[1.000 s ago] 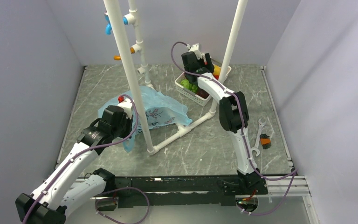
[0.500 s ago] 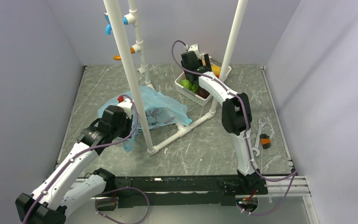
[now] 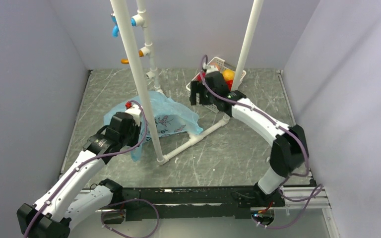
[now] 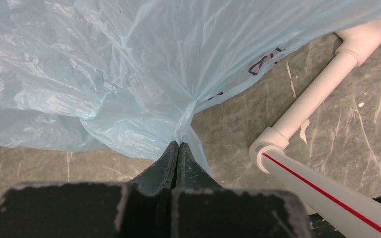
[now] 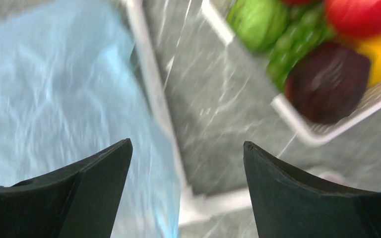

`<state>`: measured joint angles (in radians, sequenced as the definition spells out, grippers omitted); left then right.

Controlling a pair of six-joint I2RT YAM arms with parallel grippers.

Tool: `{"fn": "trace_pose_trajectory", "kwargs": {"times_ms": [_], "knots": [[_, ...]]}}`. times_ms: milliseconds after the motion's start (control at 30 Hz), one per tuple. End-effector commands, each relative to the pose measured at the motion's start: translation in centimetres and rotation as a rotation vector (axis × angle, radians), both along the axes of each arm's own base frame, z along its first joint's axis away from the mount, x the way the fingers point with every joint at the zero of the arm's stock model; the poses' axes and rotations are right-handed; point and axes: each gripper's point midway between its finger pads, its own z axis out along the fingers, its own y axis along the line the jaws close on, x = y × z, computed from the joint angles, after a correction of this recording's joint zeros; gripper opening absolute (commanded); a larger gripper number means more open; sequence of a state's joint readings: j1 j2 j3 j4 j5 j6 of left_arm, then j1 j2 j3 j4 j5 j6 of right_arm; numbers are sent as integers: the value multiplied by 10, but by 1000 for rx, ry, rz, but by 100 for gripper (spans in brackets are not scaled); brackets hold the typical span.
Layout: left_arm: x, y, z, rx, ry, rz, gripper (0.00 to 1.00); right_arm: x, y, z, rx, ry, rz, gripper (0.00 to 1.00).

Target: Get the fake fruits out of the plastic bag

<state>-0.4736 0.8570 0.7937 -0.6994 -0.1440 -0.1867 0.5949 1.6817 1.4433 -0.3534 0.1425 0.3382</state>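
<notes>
Left tool (image 4: pixel 178 147) clamped shut on a fold at the near edge of the plastic bag (image 4: pixel 104 74), crumpled on the tabletop (image 3: pixel 218 148). Right tool (image 5: pixel 187 148) wide open, empty, just right of the bag, likely best placed for a leftward reach. Fake fruits (image 5: pixel 362 15) visible only in the basket (image 5: pixel 297 124) farther right of the bag; any inside hidden.

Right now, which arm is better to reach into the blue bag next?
Right. The right gripper is open and empty near the plastic bag; the left gripper is shut on its edge.
</notes>
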Motion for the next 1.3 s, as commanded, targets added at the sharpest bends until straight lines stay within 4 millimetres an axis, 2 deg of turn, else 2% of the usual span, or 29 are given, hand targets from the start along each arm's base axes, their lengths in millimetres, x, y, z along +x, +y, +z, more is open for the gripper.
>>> {"fn": "trace_pose_trajectory", "kwargs": {"times_ms": [0, 167, 233, 300, 367, 467, 567, 667, 733, 833, 967, 1033, 1133, 1200, 1267], "knots": [[7, -8, 3, 3, -1, -26, 0, -64, 31, 21, 257, 40, 221, 84], [6, -10, 2, 9, 3, -29, 0, -155, 65, 60, 481, -80, 520, 84], [6, -8, 2, 14, 1, -19, 0, -183, 76, 72, 526, -148, 582, 84], [6, -7, 3, 12, 0, -12, 0, -200, 83, 77, 555, -206, 609, 85], [5, -9, 4, 0, -2, -14, 0, -204, 85, 78, 587, -233, 604, 85], [1, -12, 6, -27, 10, -13, 0, -199, 90, 73, 608, -234, 588, 85], [-3, -26, 14, -112, 16, -40, 0, -184, 103, 51, 579, -202, 562, 83], [1, -43, 32, -189, -1, -81, 0, -170, 116, 27, 568, -168, 532, 83], [3, -46, 43, -198, 9, -82, 0, -163, 122, 17, 559, -152, 521, 82], [7, -53, 61, -230, -12, -97, 0, -155, 125, 12, 554, -155, 508, 80], [11, -80, 92, -338, -70, -219, 0, -142, 127, 7, 540, -138, 490, 79], [2, -103, 113, -416, -70, -354, 0, -136, 127, 8, 546, -135, 493, 79], [-10, -112, 132, -472, -87, -431, 0, -127, 125, 11, 501, -165, 482, 78], [-19, -106, 128, -467, -95, -427, 0, -123, 127, 12, 462, -176, 495, 79], [-24, -93, 111, -431, -86, -377, 0, -121, 134, 1, 415, -157, 529, 79]]}}
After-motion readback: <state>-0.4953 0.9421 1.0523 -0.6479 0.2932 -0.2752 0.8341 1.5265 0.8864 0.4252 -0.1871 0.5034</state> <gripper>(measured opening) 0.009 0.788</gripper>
